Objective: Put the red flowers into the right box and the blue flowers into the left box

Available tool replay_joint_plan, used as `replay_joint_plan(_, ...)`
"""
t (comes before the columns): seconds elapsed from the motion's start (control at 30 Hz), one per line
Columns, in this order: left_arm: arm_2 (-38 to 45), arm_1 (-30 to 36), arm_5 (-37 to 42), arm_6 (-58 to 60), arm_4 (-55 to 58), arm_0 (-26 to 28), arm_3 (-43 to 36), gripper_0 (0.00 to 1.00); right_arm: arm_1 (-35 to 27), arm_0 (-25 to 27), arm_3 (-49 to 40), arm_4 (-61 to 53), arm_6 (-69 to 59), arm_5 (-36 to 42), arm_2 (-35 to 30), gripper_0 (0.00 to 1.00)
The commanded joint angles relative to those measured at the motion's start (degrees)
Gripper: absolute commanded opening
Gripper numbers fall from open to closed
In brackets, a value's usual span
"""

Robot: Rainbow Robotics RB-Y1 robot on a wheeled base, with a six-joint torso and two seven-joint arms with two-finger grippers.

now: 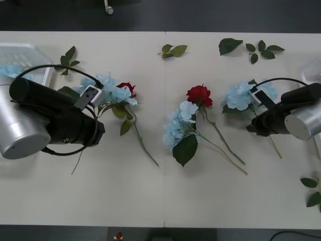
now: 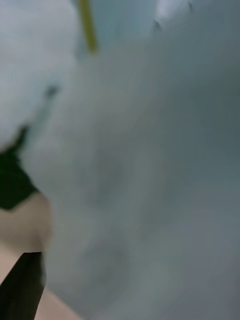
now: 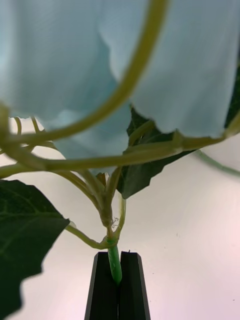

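Note:
My left gripper (image 1: pixel 99 120) is shut on the green stem (image 3: pixel 115 262) of a blue flower (image 1: pixel 108 90), whose pale petals (image 3: pixel 60 60) hang close above the black fingers. A red flower (image 1: pixel 126 88) lies against that bloom. In the table's middle, another red flower (image 1: pixel 199 94) lies beside a blue flower (image 1: pixel 178 123). My right gripper (image 1: pixel 252 125) sits at a third blue flower (image 1: pixel 241 95), its petals (image 2: pixel 140 175) pressed near the camera; one black finger (image 2: pixel 22 287) shows at the corner, the other is hidden. The left box (image 1: pixel 30 50) holds a blue flower (image 1: pixel 10 70). The right box (image 1: pixel 313 73) peeks in at the right edge.
Loose green leaf sprigs lie along the table's far side (image 1: pixel 173 50) (image 1: pixel 228 45) (image 1: pixel 263 50), one by the left box (image 1: pixel 67 59) and one at the near right edge (image 1: pixel 313 191). Long stems (image 1: pixel 225 145) trail from the middle flowers toward me.

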Motion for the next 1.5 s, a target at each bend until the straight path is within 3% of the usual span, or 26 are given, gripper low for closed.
replay_joint_plan(0.03,7.1,1.1,4.3,-2.0,4.1,0.3,-1.0,0.0,1.3,-1.7,0.1,-0.7,0.8,-0.3,-0.7,0.83)
replay_joint_plan(0.1,10.4,1.1,6.4,-3.7,6.0,0.4,0.0,0.0,1.6,-2.1,0.8,-0.8,0.8,-0.3,-0.3,0.76)
replay_joint_plan(0.3,21.8,1.1,12.1,-12.1,11.1,0.4,6.5,0.0,2.5,-3.4,2.6,-1.0,1.3,-0.7,0.7,0.37)
replay_joint_plan(0.47,29.5,1.3,15.6,-18.6,11.2,0.0,12.3,0.0,2.7,-3.6,3.2,-1.2,1.7,-0.7,0.7,0.12)
replay_joint_plan(0.53,32.7,1.6,17.1,-21.3,11.2,-0.1,15.2,0.0,2.7,-3.8,3.2,-1.4,1.9,-0.7,0.7,0.06)
replay_joint_plan(0.77,39.0,4.0,18.1,-30.4,11.2,-2.2,26.4,0.0,0.9,-5.0,3.2,-5.9,2.9,-0.8,0.6,0.02)
replay_joint_plan(0.97,39.7,6.0,15.1,-35.5,10.9,-4.7,35.6,0.0,-4.6,-5.8,0.0,-15.9,4.7,-2.0,0.6,0.0)
replay_joint_plan(1.17,37.6,6.0,10.1,-41.8,8.8,-9.0,47.8,0.0,-11.4,-5.8,-2.7,-35.6,11.5,-1.9,-3.4,0.0)
replay_joint_plan(1.33,30.6,6.0,2.3,-45.5,8.3,-13.7,58.0,0.0,-12.4,-5.8,5.2,-62.2,30.0,3.8,-9.8,0.0)
replay_joint_plan(1.5,23.1,5.5,-5.0,-45.7,8.5,-15.1,63.6,0.0,-11.7,-7.4,10.8,-77.5,44.4,10.2,-11.7,0.0)
